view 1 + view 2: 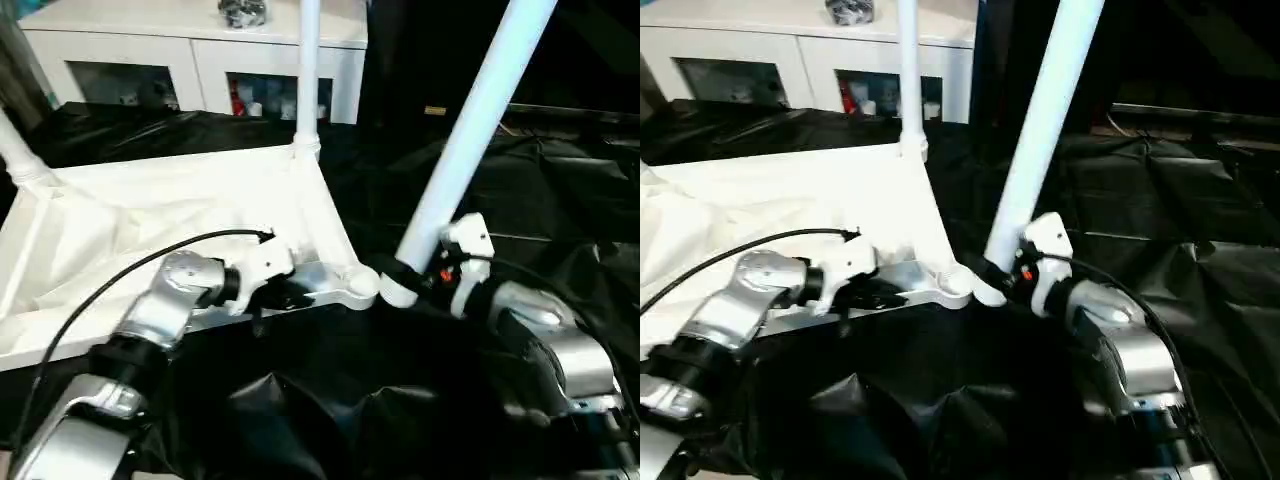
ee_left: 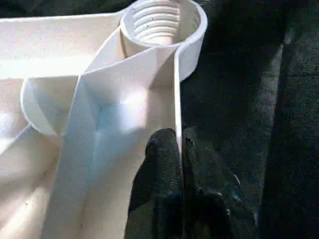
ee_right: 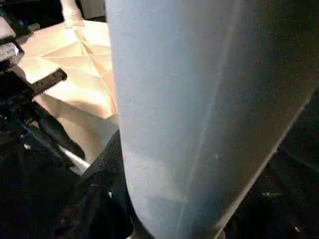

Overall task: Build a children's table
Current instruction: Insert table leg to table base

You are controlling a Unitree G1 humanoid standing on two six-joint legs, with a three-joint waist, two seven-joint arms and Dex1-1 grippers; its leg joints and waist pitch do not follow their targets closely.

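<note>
The children's table top (image 1: 150,220) lies upside down on black cloth, ribs facing up. One white leg (image 1: 308,70) stands in the far corner socket and another leg (image 1: 15,150) stands at the left corner. My left gripper (image 2: 179,142) is shut on the top's thin side rim (image 2: 177,89), just short of the empty threaded corner socket (image 2: 159,20). My right gripper (image 1: 410,275) is shut on the lower part of a third leg (image 1: 470,130). This leg leans up to the right, and its lower end sits beside that near socket (image 1: 358,287).
A white glass-door cabinet (image 1: 200,60) stands behind the work. Crumpled black cloth (image 1: 520,200) covers the surface all around. A black cable (image 1: 120,270) arcs over my left forearm.
</note>
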